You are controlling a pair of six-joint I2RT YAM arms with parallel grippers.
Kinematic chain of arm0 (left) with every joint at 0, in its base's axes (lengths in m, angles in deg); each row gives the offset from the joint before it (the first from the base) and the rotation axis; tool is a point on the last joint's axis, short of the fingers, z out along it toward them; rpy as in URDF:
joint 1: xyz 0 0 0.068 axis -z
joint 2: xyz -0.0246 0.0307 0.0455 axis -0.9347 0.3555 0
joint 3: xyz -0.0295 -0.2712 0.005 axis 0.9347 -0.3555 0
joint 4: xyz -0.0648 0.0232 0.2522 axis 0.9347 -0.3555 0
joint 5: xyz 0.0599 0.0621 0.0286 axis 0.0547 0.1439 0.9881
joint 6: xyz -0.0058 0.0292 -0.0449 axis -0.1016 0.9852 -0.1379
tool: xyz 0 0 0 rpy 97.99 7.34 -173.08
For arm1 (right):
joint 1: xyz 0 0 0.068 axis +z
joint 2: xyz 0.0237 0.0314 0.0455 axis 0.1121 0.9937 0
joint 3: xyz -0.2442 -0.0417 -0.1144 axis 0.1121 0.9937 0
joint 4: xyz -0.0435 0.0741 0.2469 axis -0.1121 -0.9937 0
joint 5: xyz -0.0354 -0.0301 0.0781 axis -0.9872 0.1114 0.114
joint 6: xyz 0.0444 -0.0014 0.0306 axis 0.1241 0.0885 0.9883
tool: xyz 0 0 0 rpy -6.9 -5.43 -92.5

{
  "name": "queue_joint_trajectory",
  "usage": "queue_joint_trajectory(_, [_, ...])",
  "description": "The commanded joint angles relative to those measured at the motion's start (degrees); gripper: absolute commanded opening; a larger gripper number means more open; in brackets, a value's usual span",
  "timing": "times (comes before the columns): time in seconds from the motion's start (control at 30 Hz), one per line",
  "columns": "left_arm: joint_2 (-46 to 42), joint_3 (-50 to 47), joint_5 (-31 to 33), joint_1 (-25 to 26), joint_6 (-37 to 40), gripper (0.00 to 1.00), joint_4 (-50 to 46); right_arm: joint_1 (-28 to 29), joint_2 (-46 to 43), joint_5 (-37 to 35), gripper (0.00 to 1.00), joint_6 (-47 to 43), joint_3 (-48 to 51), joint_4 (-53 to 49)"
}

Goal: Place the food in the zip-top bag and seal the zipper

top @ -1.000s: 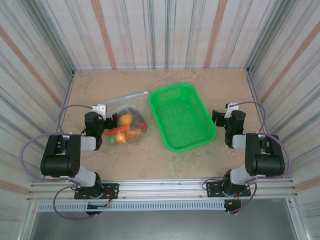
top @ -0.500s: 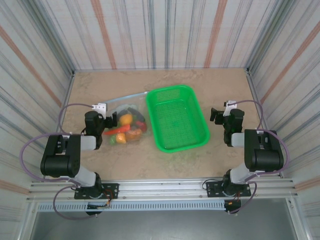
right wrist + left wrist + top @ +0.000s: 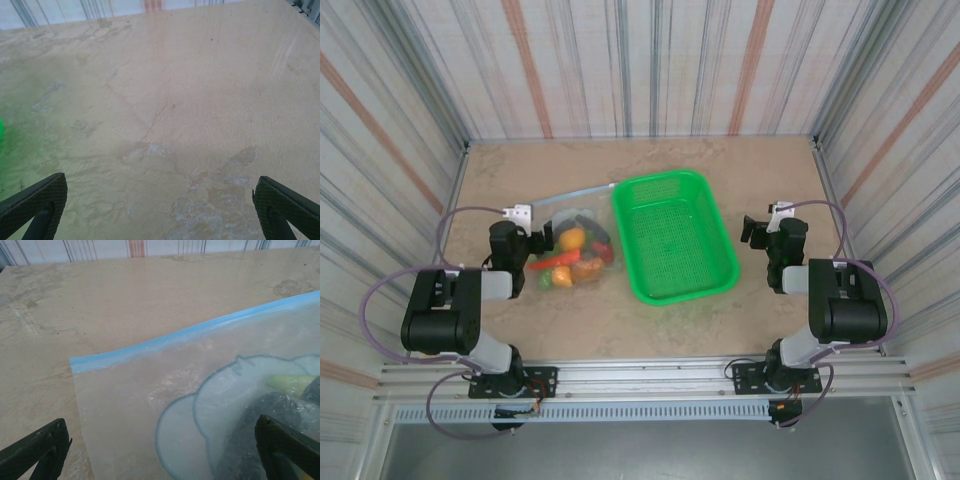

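Left gripper (image 3: 161, 426): jaws wide apart, gripping nothing. Fingers (image 3: 37, 447) sit either side of zip-top bag (image 3: 150, 390) corner, bag flat on table (image 3: 75, 295). Zipper (image 3: 190, 332) runs along bag's far edge (sealed or not: cannot tell). Food (image 3: 575, 255) inside bag, just beside green basket (image 3: 675, 240), on its left. Right gripper (image 3: 160, 187): jaws also spread wide, empty, over bare table, near basket's right side.

The green basket (image 3: 675, 238) occupies mid-table, just beside the zip-top bag (image 3: 578, 212) (on the bag's right). Bare table (image 3: 650, 160) lies open behind and in front of both; striped walls (image 3: 650, 70) bound three sides.
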Motion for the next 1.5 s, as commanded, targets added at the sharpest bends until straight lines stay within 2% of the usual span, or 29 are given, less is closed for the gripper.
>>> queue_joint_trajectory(0.0, [0.32,0.98,-2.50,-1.07,0.60,0.99,-0.94,-0.14,-0.10,-0.24,0.99,0.82,0.48,-0.31])
queue_joint_trajectory(0.13, [0.60,1.19,-3.65,-1.68,0.28,0.99,-1.17,-0.14,-0.12,-0.25,0.99,0.86,0.41,-0.31])
queue_joint_trajectory(0.93, [-0.12,0.22,-0.42,0.11,1.59,0.99,0.05,-0.18,-0.14,-0.23,0.99,0.86,0.48,-0.28])
queue_joint_trajectory(1.3, [-0.10,0.29,-0.44,0.13,1.62,0.99,-0.04,-0.15,-0.11,-0.25,0.99,0.86,0.36,-0.28])
queue_joint_trajectory(1.47, [-0.15,0.37,-2.41,-0.80,1.06,0.99,-0.29,-0.14,-0.08,-0.21,0.99,0.85,0.47,-0.29])
